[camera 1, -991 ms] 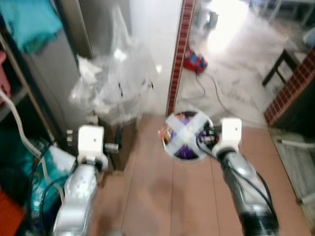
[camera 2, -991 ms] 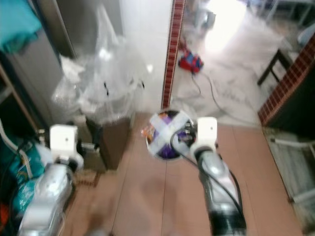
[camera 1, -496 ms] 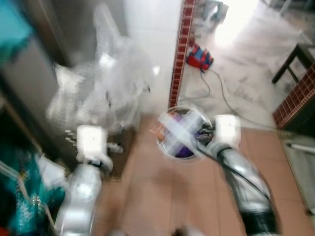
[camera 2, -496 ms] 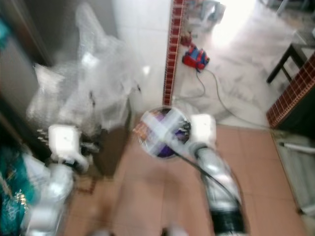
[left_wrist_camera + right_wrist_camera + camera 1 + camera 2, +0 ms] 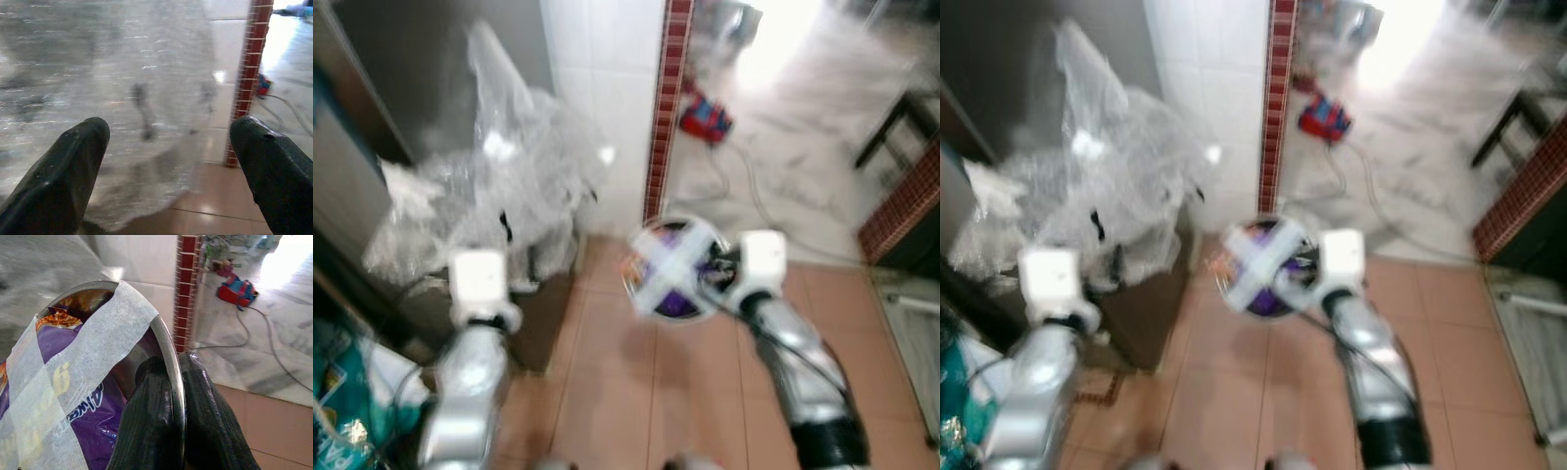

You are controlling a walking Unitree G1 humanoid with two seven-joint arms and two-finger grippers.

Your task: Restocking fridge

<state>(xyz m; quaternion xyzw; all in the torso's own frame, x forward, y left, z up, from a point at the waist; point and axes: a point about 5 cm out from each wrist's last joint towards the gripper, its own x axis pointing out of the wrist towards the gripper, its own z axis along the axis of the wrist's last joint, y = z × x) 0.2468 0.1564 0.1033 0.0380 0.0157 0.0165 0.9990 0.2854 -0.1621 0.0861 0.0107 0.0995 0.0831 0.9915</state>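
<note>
Over tiled floor, right tool (image 5: 171,396) pinching taped steel bowl (image 5: 166,340) rim, purple packet (image 5: 73,377) lettering illegible, left tool (image 5: 171,161) spread wide.

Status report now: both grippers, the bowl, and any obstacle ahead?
Right gripper shut on metal bowl rim, purple packet taped inside. Left gripper open. Plastic wrap heap ahead left.

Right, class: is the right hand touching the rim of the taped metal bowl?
Touching. The right wrist view shows the right hand closed on the metal bowl's rim, one black finger inside and the other outside, with no gap.
</note>
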